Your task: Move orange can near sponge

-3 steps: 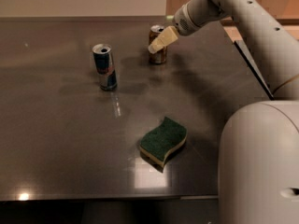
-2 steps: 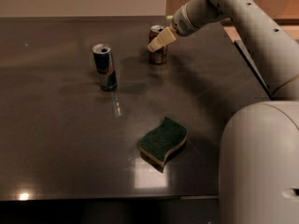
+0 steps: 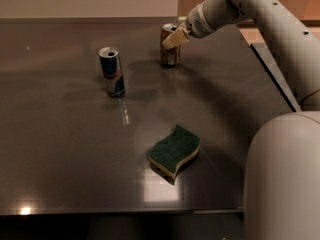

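The orange can (image 3: 169, 54) stands upright at the far middle of the dark table (image 3: 60, 149). My gripper (image 3: 173, 39) reaches in from the upper right and sits right at the can's top, its pale fingertip (image 3: 172, 40) in front of the can's upper part. The sponge (image 3: 174, 151), dark green on top with a yellow base, lies flat near the front middle of the table, well apart from the can.
A taller blue and silver can (image 3: 112, 71) stands upright left of the orange can. The arm's white body (image 3: 282, 179) fills the right front corner. The table's right edge (image 3: 272, 69) runs along a pale floor.
The gripper has shifted slightly at the orange can's top. The can has also shifted slightly; the blue can and the sponge have not moved.
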You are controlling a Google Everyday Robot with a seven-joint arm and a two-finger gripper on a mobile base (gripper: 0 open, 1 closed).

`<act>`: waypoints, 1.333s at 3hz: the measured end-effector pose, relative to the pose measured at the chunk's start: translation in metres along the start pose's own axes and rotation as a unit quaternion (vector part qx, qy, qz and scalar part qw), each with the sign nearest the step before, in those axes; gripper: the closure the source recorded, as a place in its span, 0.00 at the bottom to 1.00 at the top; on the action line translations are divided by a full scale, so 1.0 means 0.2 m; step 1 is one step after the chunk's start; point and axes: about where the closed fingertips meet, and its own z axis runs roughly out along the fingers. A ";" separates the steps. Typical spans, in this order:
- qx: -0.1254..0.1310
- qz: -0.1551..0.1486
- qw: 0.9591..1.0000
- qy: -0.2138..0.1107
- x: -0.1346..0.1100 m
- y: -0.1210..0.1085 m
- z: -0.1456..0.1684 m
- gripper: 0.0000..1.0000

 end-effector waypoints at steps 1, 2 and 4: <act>-0.008 -0.009 1.000 -0.014 0.00 0.07 -0.09 0.88; -0.016 -0.028 0.999 -0.007 0.04 0.19 -0.24 1.00; -0.046 -0.057 0.997 0.033 0.22 0.50 -0.50 1.00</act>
